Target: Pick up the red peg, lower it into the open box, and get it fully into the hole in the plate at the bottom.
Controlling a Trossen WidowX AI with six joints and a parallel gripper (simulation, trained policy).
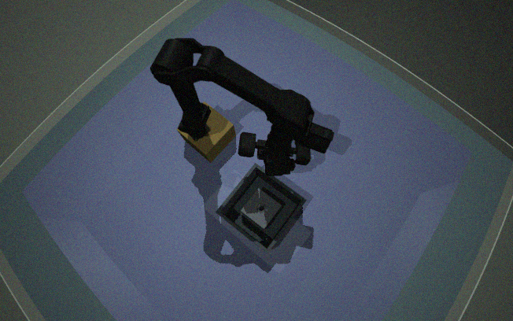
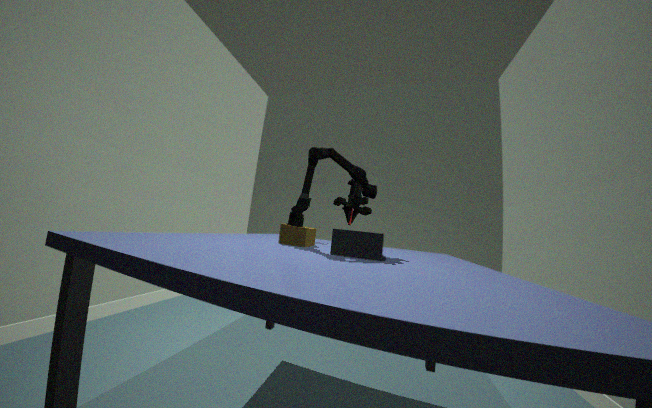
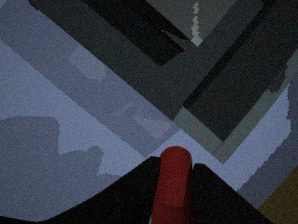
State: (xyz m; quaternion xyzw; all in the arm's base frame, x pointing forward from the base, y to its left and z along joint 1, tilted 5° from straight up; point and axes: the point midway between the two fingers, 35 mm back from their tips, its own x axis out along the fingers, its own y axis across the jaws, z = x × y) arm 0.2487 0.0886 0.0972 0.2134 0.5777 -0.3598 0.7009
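My gripper (image 2: 350, 223) (image 3: 175, 170) is shut on the red peg (image 2: 351, 216) (image 3: 175, 182). In the wrist view the peg's round end points up the picture between the two dark fingers. In the exterior view gripper and peg are above the height of the box's rim, off the table. The open dark box (image 1: 286, 227) (image 2: 357, 244) (image 3: 200, 131) stands on the table. In the top view the gripper is at the box's upper corner, and its fingertips and the peg are hidden there. The plate (image 1: 252, 210) with its dark round hole (image 1: 261, 208) shows at the bottom of the box.
The arm's base stands on a yellow-brown block (image 1: 220, 135) (image 2: 297, 235) (image 3: 285, 197), to the upper left of the box in the top view. The blue table (image 1: 149, 204) (image 2: 225, 260) carries both, with shadows of the arm across it.
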